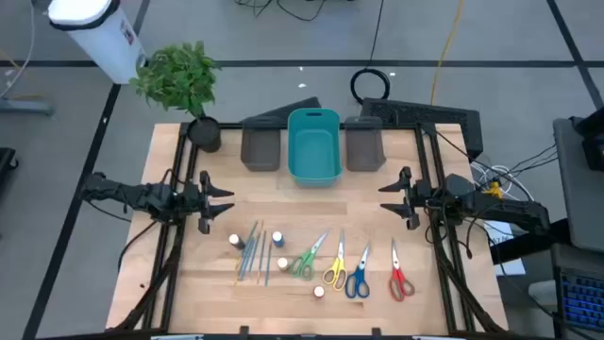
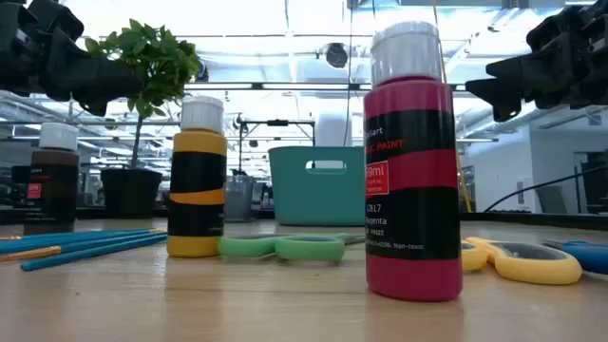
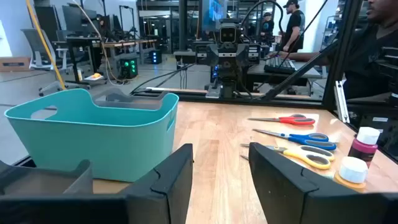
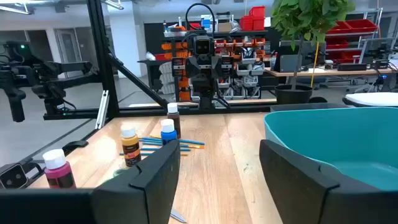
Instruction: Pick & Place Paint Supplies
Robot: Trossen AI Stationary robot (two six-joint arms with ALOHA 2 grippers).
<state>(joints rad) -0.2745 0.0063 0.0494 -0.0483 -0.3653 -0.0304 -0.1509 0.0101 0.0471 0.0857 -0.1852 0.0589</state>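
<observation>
Your left end effector (image 1: 226,200) hovers near the surface's (image 1: 377,203) left edge, fingers partly open and holding nothing. Your right end effector (image 1: 387,196) hovers near the right edge, also partly open and empty. The bottles (image 1: 235,242), brushes (image 1: 251,253) and four scissors (image 1: 351,269) lie along the front edge, well apart from both. The teal bin (image 1: 313,144) sits at the middle of the back edge.

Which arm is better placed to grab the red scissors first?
The right arm, probably. The red scissors lie at the right end of the scissor row, nearest the right end effector, which hovers open. The left end effector, also open, waits across the table beyond the brushes.
</observation>
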